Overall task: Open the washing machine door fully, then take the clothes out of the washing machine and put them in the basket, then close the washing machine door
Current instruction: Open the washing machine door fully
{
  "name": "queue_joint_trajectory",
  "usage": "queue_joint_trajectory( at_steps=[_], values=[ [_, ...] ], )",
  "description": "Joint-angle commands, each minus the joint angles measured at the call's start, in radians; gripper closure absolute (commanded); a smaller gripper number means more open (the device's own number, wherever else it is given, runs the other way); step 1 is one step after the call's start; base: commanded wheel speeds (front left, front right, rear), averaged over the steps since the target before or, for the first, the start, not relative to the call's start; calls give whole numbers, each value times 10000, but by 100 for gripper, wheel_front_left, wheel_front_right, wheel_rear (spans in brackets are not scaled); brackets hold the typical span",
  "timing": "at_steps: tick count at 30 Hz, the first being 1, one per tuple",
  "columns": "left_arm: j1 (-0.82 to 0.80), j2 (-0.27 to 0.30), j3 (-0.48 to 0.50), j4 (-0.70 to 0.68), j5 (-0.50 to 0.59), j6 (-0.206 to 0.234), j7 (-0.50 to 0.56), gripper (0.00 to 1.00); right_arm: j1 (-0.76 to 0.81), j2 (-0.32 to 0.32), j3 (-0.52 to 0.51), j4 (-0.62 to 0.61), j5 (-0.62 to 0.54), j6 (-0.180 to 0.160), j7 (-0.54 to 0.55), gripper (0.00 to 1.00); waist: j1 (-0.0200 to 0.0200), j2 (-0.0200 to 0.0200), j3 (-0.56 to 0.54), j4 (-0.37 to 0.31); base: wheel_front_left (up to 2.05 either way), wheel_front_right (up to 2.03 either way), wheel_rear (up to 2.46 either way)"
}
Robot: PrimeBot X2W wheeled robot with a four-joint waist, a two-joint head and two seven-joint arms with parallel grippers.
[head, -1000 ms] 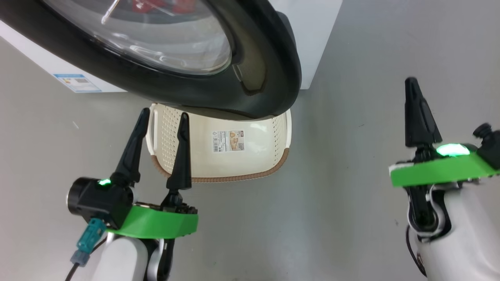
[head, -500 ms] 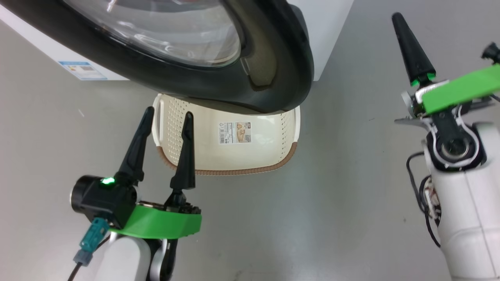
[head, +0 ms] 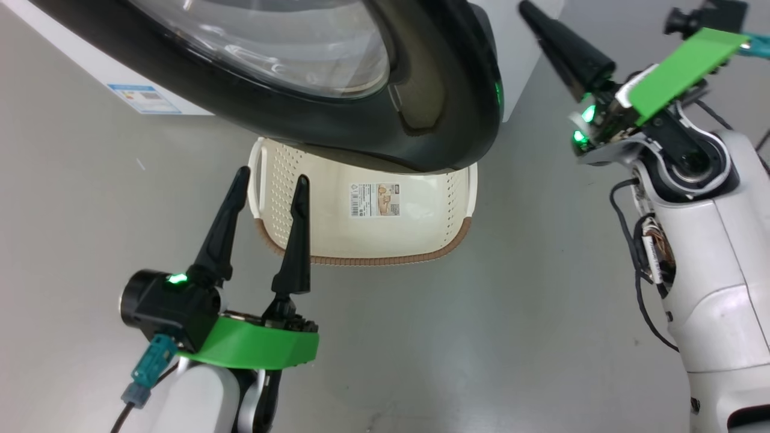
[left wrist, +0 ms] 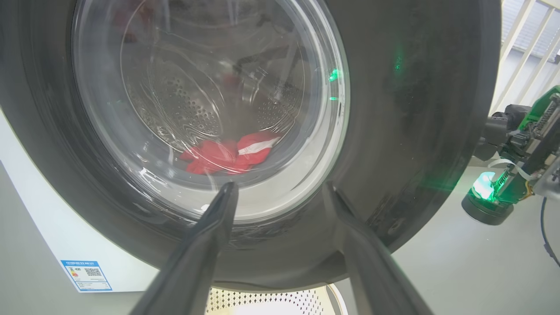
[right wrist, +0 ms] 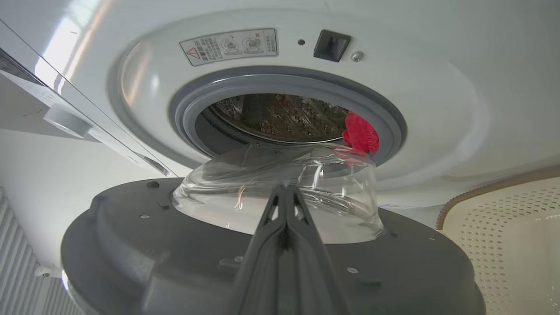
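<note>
The washing machine point(right wrist: 437, 109) has its door point(head: 361, 138) part open, basket point(head: 373, 260) beneath it and clothes point(left wrist: 227, 155) behind it inside, so the closed right claw point(head: 524, 6), seemingly just behind its edge, should sweep it wide; the open left claw point(head: 272, 175) hovers below.

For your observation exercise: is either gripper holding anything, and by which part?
Nothing. The left gripper stands open and empty; the right gripper is shut on nothing.

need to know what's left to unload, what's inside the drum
Red clothes lie in the drum. The door covers its lower part, so any more cannot be seen.
</note>
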Motion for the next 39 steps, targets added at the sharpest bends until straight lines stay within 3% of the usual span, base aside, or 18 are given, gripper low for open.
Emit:
queue_joint_trajectory(
  at_steps=[1, 20, 39],
  values=[
    [-156, 175, 261, -206, -41, 73, -49, 0, -229, 136, 190, -244, 88, 50, 56, 100, 0, 0, 20, 29, 0, 0, 0],
    [-187, 175, 208, -85, -41, 127, -49, 0, -306, 27, 1957, -564, 835, 50, 867, 100, 0, 0, -151, 202, 0, 0, 0],
    [77, 175, -169, -115, -508, 497, -49, 0, 1428, -870, 2700, -1444, 1708, 50, 524, 100, 0, 0, -1164, 1476, 0, 0, 0]
  ],
)
